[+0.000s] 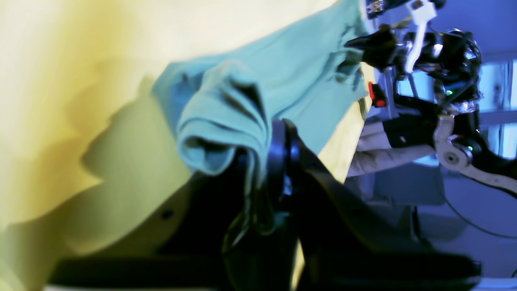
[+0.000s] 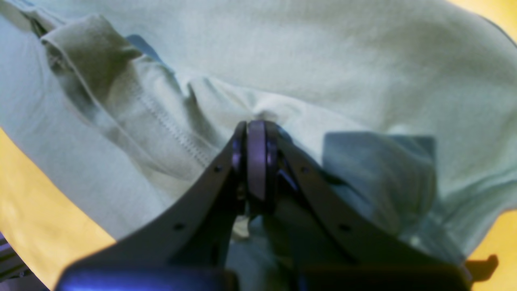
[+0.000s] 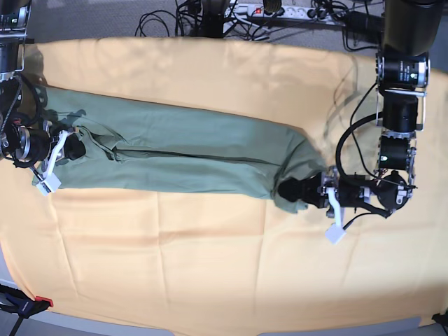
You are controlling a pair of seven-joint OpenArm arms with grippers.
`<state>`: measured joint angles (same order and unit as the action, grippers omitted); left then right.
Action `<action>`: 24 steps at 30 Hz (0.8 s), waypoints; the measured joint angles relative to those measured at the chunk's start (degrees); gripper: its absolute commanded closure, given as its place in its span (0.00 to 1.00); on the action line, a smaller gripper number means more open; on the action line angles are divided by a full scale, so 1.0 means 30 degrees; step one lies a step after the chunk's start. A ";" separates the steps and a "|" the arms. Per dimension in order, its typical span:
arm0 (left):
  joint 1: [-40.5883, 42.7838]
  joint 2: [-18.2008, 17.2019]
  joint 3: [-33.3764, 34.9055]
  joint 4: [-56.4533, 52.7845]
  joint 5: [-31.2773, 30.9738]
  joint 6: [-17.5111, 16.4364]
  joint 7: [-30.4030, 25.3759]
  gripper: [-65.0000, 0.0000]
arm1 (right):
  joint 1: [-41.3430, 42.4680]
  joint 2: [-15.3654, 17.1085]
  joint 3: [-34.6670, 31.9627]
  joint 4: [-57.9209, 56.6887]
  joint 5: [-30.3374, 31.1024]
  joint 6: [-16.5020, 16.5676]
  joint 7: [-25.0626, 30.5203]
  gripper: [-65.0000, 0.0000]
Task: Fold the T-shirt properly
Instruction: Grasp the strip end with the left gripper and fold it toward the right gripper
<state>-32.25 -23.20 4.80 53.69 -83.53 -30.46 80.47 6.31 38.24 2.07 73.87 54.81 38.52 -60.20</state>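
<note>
A broad orange-yellow table cloth [image 3: 224, 266] covers the whole work surface; beyond its far edge lie dark cables [image 3: 175, 17] and a white power strip [image 3: 280, 10]. Along the cloth's middle the T-shirt [image 3: 182, 157] lies as a long, narrow, sage-green band, already doubled lengthwise and stretched between the two arms. The right gripper [image 3: 73, 148] is clenched on one end of the band; its wrist view shows the jaws pressed together on a pinch of fabric near a stitched seam [image 2: 173, 129]. The left gripper [image 3: 294, 190] grasps the opposite end, where the cloth bunches into a rolled wad [image 1: 218, 125] between the jaws.

Handling, as a judgement: the garment looks light, soft and limp, so it should sag and wrinkle wherever unsupported and may creep out of a shallow pinch. Holds are best taken at the corners or ends of the band, through all layers at once. The table cloth beneath is equally soft and could be caught along with the shirt. Nothing else stands on the surface; the cables lie well apart from the band.
</note>
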 measured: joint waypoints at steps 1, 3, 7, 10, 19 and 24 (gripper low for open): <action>0.0015 0.0262 0.0007 0.0481 -0.0007 0.0000 -0.0015 1.00 | 0.0015 0.0000 0.0000 0.0000 -0.0066 0.0000 0.0000 1.00; 0.0102 0.0896 0.0007 0.1428 -0.0007 0.0000 0.0000 1.00 | 0.0015 0.0000 0.0000 0.0000 -0.0066 -0.0015 0.0000 1.00; 0.0437 0.2186 0.0000 0.2565 0.0007 -0.0211 0.0087 1.00 | 0.0022 0.0000 0.0000 0.0000 -0.0066 -0.0029 0.0000 1.00; 0.0663 0.3177 0.0000 0.2608 0.0015 -0.1100 0.0044 1.00 | 0.0022 0.0000 0.0000 0.0000 -0.0058 -0.0036 0.0000 1.00; 0.1610 0.5479 0.0000 0.2608 0.0000 -0.2652 0.0066 1.00 | 0.0022 0.0000 0.0000 0.0000 -0.0058 -0.0131 0.0000 1.00; 0.2259 0.5683 -0.0029 0.2608 -0.0007 -0.2951 0.0058 0.62 | 0.0022 0.0000 0.0000 0.0000 -0.0066 -0.0138 -0.0197 1.00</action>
<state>-25.47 -6.15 4.71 61.52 -83.55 -39.31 80.64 6.37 38.24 2.07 73.87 54.61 38.11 -60.80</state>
